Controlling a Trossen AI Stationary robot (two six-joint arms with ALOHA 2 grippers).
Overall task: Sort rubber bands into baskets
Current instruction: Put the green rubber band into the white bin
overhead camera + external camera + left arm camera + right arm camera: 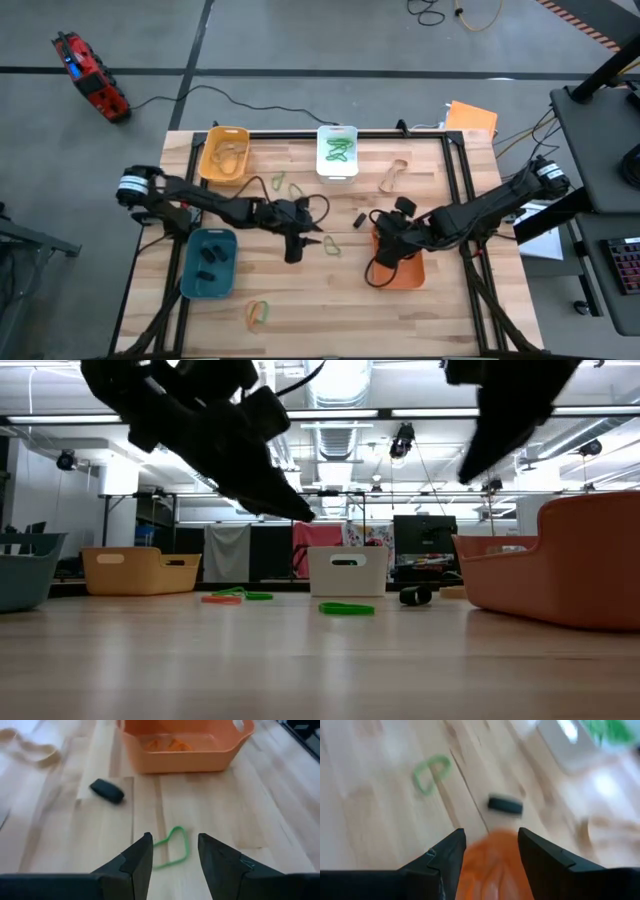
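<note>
Four baskets mark out the sorting: taking the orange basket (pixel 405 268) as landmark, the white basket (pixel 337 152) sits well beyond it toward the far edge with green bands inside, the yellow basket (pixel 224 155) farther along that edge holding tan ones, and the teal basket (pixel 209 262) well across the desk (pixel 300 320) with black ones. So each colour seems to have its own basket.

The left gripper (pixel 172 857) hangs above the desk near the orange basket, on its teal-basket side, fingers parted and holding nothing, pointing toward a loose green rubber band (pixel 172 847) on the wood, probably lined up to pinch it for the white basket. A black band (pixel 107 790) lies just off the orange basket's far corner.

The right gripper (pixel 489 851) hovers over the orange basket's rim, fingers apart and, as far as I can judge, empty. Orange bands already lie in that basket.

The desk is pale butcher-block wood in a dark frame. Beyond it stands a lit workshop with monitors, hanging cloths and ceiling ducting.
</note>
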